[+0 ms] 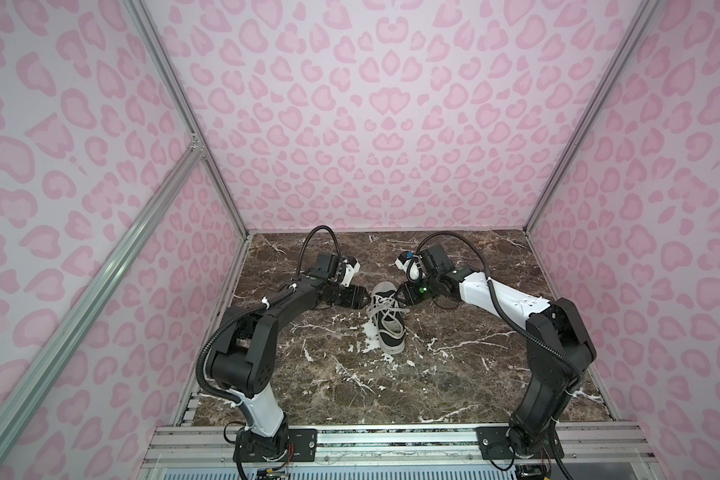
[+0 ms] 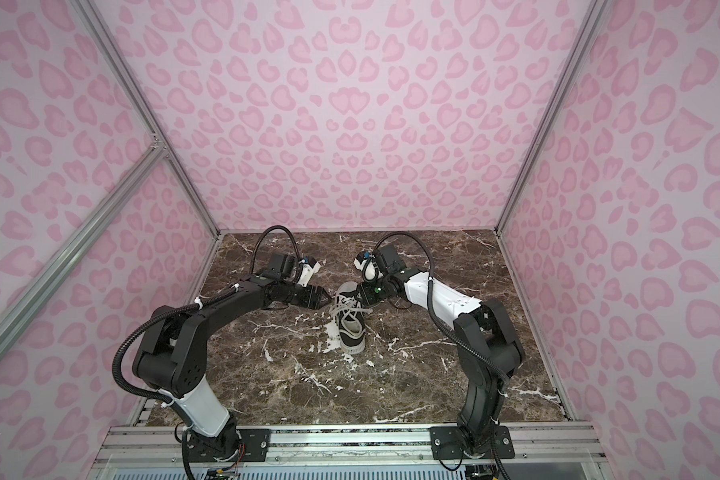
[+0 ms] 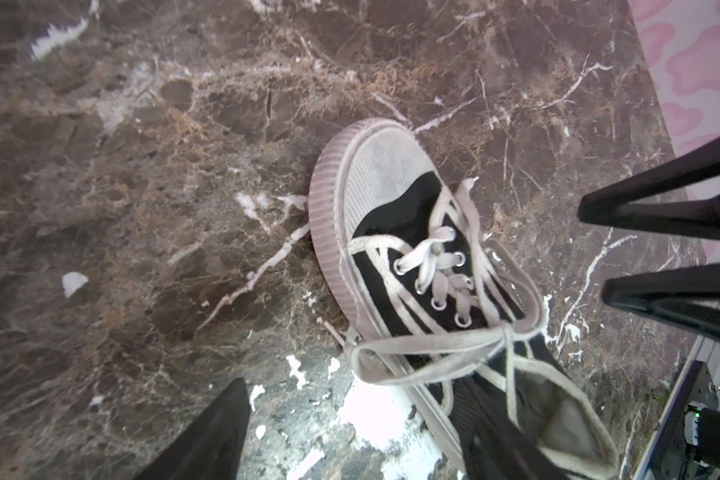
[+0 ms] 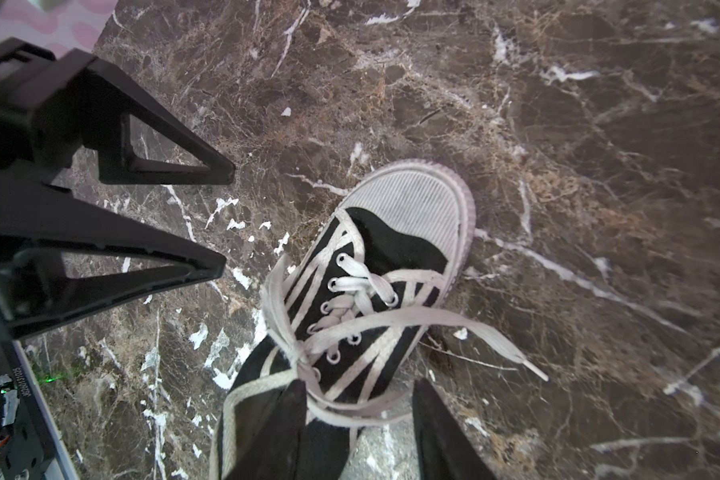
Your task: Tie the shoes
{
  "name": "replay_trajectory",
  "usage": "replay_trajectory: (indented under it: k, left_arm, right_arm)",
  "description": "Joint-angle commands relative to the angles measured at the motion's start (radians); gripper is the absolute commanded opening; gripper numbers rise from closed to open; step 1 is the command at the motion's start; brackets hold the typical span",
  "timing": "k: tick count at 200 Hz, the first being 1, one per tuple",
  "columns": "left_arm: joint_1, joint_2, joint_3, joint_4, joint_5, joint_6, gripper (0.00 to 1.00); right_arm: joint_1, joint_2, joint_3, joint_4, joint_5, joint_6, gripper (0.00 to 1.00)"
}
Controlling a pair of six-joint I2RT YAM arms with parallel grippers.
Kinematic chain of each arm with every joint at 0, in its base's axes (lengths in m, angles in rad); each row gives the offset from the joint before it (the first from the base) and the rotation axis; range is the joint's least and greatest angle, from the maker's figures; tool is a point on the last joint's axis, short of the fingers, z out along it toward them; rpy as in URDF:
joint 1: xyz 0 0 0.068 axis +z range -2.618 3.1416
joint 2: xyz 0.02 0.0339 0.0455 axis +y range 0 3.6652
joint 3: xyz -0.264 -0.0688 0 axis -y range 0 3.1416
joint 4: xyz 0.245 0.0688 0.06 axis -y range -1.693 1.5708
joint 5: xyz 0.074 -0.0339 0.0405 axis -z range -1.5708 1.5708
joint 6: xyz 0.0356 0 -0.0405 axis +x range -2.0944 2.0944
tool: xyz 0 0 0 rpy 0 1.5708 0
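1. The black canvas low-top sneaker point(image 1: 385, 328) with a white rubber toe cap lay mid-table on the brown marble table point(image 1: 474, 374), between both arms, toe pointing away from their bases.
2. Its off-white flat laces point(image 3: 429, 270) met in a small knot point(image 3: 506, 332) by the top eyelets, a loop drooping on each side. It looked loose.
3. The left gripper point(image 4: 224, 216) had its jaws wide apart beside the shoe, holding nothing. The right gripper point(image 3: 593, 251) had its jaws parted too, a lace loop point(image 4: 350, 417) lying between them, apparently unpinched.
4. Snugging the bow would likely call for pinching both loops mid-length and pulling outward evenly — never on the free ends.
5. The shoe's mouth showed only pale lining point(image 3: 566, 415) — nothing inside.
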Motion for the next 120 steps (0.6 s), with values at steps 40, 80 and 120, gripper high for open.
replay_trajectory:
  k: [40,80,120]
  left_arm:
    - [0.003,-0.019,-0.041,0.039,0.025,0.000,0.77]
    - [0.001,0.048,-0.003,-0.024,0.003,-0.011,0.77]
    - [-0.019,0.098,0.049,-0.100,-0.075,0.029,0.76]
  right_arm:
    - [-0.029,-0.001,-0.025,-0.004,0.030,0.066,0.44]
    - [-0.071,0.013,-0.044,-0.009,0.040,0.111,0.44]
    - [-0.087,0.028,-0.051,-0.019,0.039,0.116,0.44]
